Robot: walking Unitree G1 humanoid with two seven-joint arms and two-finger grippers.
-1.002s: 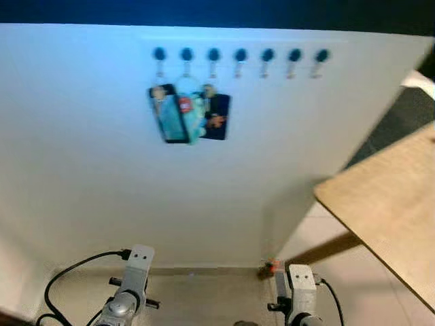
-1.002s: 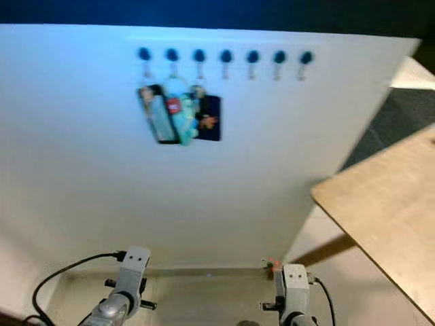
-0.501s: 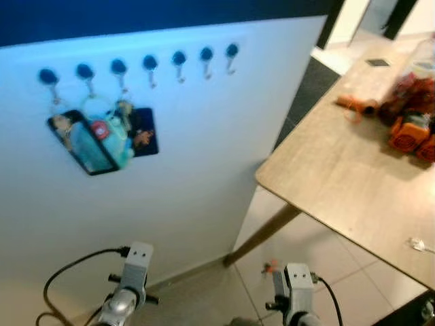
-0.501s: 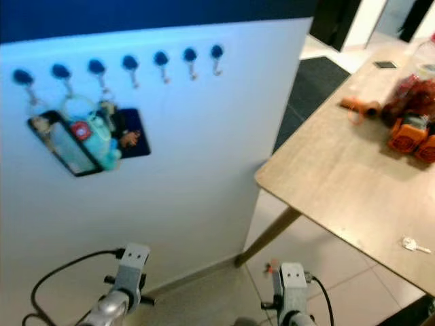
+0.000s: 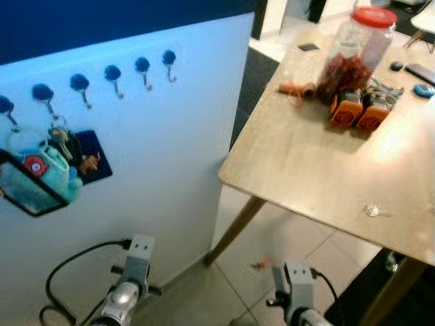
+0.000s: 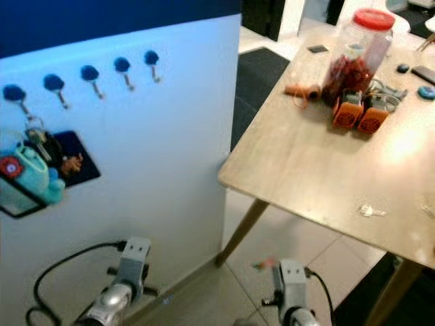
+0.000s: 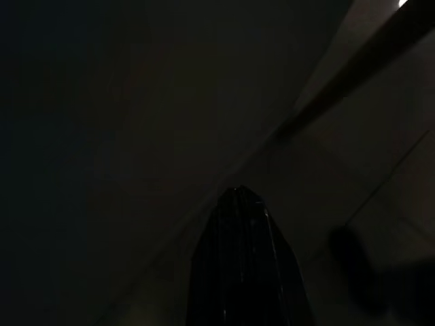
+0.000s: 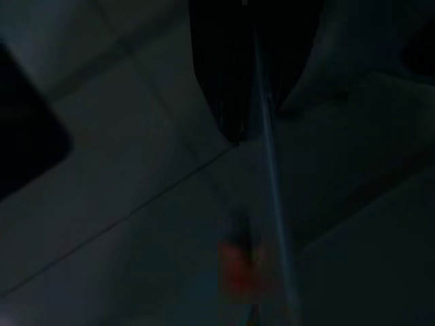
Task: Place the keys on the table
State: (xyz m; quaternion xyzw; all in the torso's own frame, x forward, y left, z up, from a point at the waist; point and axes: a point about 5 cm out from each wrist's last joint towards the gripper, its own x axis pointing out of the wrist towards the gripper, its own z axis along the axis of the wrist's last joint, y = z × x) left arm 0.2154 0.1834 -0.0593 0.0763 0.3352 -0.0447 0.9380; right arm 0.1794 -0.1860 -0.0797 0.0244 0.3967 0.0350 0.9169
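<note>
Keys (image 5: 56,139) with teal fob on wall hook, table (image 5: 319,170) apart

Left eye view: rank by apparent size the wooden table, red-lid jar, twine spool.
1. wooden table
2. red-lid jar
3. twine spool
All three differ plainly; the jar and spool sit at similar depth.
</note>
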